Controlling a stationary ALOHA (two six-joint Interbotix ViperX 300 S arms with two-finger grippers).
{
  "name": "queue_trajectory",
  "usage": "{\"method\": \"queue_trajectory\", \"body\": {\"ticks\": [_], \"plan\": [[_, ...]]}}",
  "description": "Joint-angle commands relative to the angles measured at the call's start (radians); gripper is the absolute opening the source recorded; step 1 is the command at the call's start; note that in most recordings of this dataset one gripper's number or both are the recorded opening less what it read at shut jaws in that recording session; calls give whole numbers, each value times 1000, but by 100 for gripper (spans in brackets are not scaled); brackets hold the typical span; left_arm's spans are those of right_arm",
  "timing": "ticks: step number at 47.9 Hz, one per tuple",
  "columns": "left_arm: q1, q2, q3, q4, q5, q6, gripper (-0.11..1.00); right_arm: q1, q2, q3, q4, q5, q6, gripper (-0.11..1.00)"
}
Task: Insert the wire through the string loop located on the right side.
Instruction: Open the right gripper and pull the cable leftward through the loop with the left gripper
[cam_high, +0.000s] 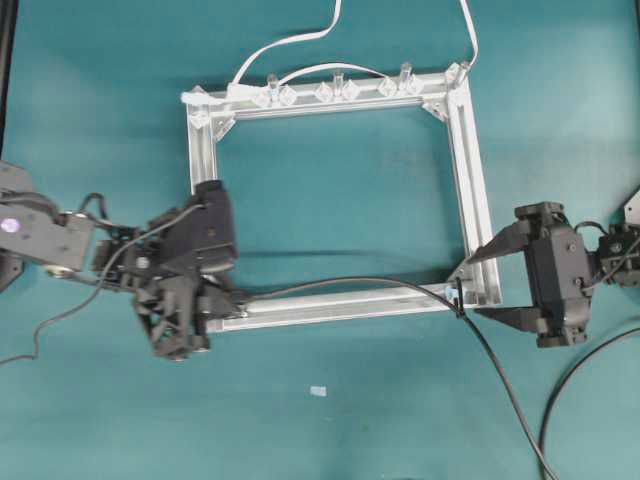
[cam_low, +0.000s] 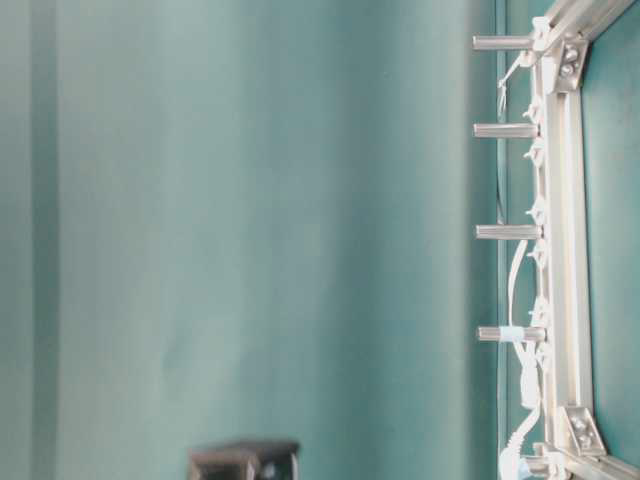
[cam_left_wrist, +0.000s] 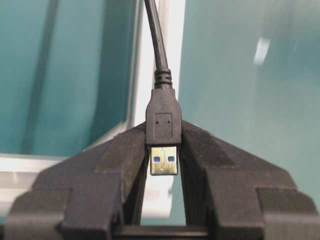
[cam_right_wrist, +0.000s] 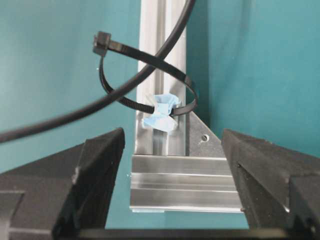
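My left gripper (cam_high: 232, 297) is shut on the wire's black plug (cam_left_wrist: 163, 125) at the frame's bottom-left corner; the silvery tip (cam_left_wrist: 163, 160) shows between the jaws (cam_left_wrist: 163, 150). From there the wire (cam_high: 350, 282) runs along the bottom rail, crosses the opening of the string loop (cam_high: 457, 300) at the bottom-right corner, and trails off toward the lower right. In the right wrist view the black loop (cam_right_wrist: 103, 41) stands up from the aluminium frame (cam_right_wrist: 180, 185) with the wire (cam_right_wrist: 150, 72) crossing through it. My right gripper (cam_high: 474, 287) is open and empty just right of that corner, its jaws (cam_right_wrist: 172, 145) straddling the frame end.
A white flat cable (cam_high: 300, 45) and clear clips (cam_high: 337, 90) sit along the frame's far rail (cam_high: 330, 100). Blue tape (cam_right_wrist: 162, 112) holds the loop's base. Another black cable (cam_high: 570, 400) curves at lower right. A small pale scrap (cam_high: 318, 391) lies in front.
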Motion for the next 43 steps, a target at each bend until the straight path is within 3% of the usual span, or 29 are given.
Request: {"method": "queue_trajectory", "body": {"ticks": [1,22,43], "plan": [[-9,-55,25,-3,11,-17,19,2,-8,-12,-3,-3,2,87],[-44,-150,163,-3,18,-106,19,2,-3,-12,-3,-8,2,87],[-97,-25,135,-2,18,-103,19,3,-2,-9,-3,-9,2,87]]}}
